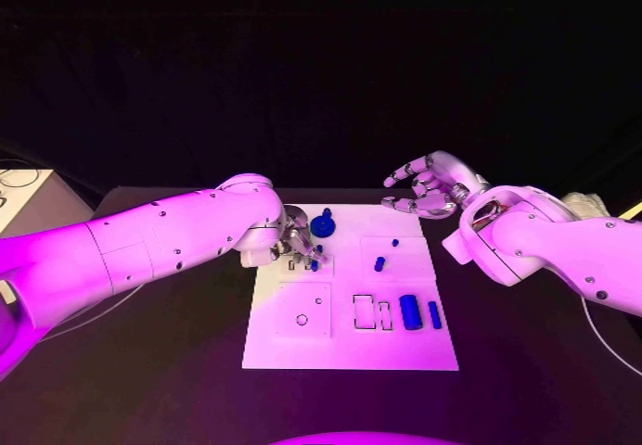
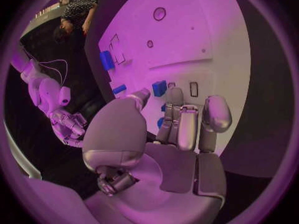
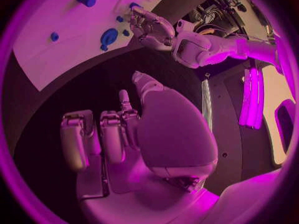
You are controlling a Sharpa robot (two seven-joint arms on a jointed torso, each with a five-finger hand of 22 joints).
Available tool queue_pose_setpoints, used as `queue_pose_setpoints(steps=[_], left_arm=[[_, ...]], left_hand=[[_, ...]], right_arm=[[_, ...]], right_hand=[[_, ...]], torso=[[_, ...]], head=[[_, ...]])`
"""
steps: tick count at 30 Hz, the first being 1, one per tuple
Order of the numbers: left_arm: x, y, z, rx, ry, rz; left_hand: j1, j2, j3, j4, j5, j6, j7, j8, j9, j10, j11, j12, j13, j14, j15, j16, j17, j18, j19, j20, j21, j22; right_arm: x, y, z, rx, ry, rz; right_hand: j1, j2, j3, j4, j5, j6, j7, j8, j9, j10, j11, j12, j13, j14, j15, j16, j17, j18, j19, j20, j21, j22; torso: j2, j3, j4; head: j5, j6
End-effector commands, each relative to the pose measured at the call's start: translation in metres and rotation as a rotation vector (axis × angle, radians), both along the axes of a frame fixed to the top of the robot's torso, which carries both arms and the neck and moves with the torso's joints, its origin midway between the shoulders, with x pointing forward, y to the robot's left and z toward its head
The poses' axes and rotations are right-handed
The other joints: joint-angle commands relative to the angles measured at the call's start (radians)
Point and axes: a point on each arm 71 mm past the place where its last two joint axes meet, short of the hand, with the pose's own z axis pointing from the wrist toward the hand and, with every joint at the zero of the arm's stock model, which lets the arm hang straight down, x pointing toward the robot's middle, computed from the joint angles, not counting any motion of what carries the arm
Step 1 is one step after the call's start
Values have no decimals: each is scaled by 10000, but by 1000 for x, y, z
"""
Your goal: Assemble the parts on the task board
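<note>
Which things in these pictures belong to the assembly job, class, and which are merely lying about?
Belonging to the job:
task board
blue gear-like part
two long blue parts
small blue pegs
left hand, over the board's far left
right hand, beyond the board's far edge

Lying about:
white box off the table's left
black table

My task board (image 1: 402,348) is white and sits on a black table (image 1: 535,389). The little parts (image 1: 411,311) on it are blue. My two hands (image 1: 429,185) are shiny silver, on white arms (image 1: 147,241).
</note>
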Motion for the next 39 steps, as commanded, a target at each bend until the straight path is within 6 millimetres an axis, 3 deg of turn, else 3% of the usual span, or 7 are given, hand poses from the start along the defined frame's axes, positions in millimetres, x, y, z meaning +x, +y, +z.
queue_pose_setpoints(steps=[1,12,21,27,29,31,39], left_arm=[[-1,-3,0,35,216,-223],[-2,-5,-1,-85,397,-304],[-2,-6,-1,-224,408,-290],[-2,-5,-1,-539,393,-76],[-1,-4,0,-690,403,59],[-1,-3,0,-776,382,161],[0,3,2,-1068,129,586]], left_hand=[[87,-22,40,6,-30,-60,-12,33,9,-61,21,48,13,52,-22,-23,8,-196,35,-10,54,2],[604,198,771,-82,-31,-144,-66,108,304,-105,-29,61,13,55,-63,-36,63,-198,29,-34,70,28],[927,191,1403,-244,-32,-134,-129,172,510,-94,-86,54,-1,82,-111,-31,133,-210,63,-75,101,86],[1293,292,2711,-768,-37,-119,-258,370,897,17,-218,72,-11,199,-229,45,345,-236,164,-170,184,234],[1218,227,3866,-1247,-37,-194,-317,696,1343,413,-257,431,496,338,-278,167,613,-269,273,-227,270,388],[901,68,4509,-1524,-28,-253,-336,962,1692,697,-269,756,894,450,-298,275,830,-300,383,-248,356,543],[-34,-177,5855,-2289,13,-263,-399,1376,2380,1363,-367,1531,1834,733,-372,532,1351,-402,779,-322,630,1057]], right_arm=[[0,1,-1,-69,91,126],[0,2,-2,-90,129,148],[1,2,-3,-115,173,152],[1,2,-4,-138,215,161],[1,2,-4,-145,238,161],[2,2,-5,-160,269,168],[2,1,-7,-211,369,188]], right_hand=[[-83,-24,68,20,40,-41,3,58,3,0,34,-58,1612,1040,-10,37,2632,16,922,14,-74,2406],[-90,-19,81,29,50,-45,3,61,2,-11,34,-70,1601,1040,-10,37,2632,18,919,14,-82,2401],[-96,-13,96,36,64,-44,2,67,3,-5,33,-65,1606,1040,-9,37,2632,19,918,14,-85,2399],[-98,-11,104,40,74,-44,2,70,3,-4,33,-63,1607,1040,-9,37,2632,21,913,14,-93,2394],[-158,-15,113,84,69,-44,2,83,4,-2,35,-62,1606,1040,-9,37,2632,19,917,16,-87,2398],[-240,-22,118,144,10,-43,0,103,6,7,33,-55,1611,1040,-9,37,2632,21,915,16,-92,2395],[-255,-26,119,155,0,-45,-1,106,6,2,33,-60,1606,1040,-9,37,2632,22,911,16,-98,2391]], torso=[[-1,1,-2],[4,9,-1],[4,6,4],[6,3,-5],[1,6,-4],[-1,7,-5],[2,6,18]], head=[[-3,-22],[-12,-53],[-13,-75],[-12,-87],[-6,-89],[0,-97],[0,-94]])
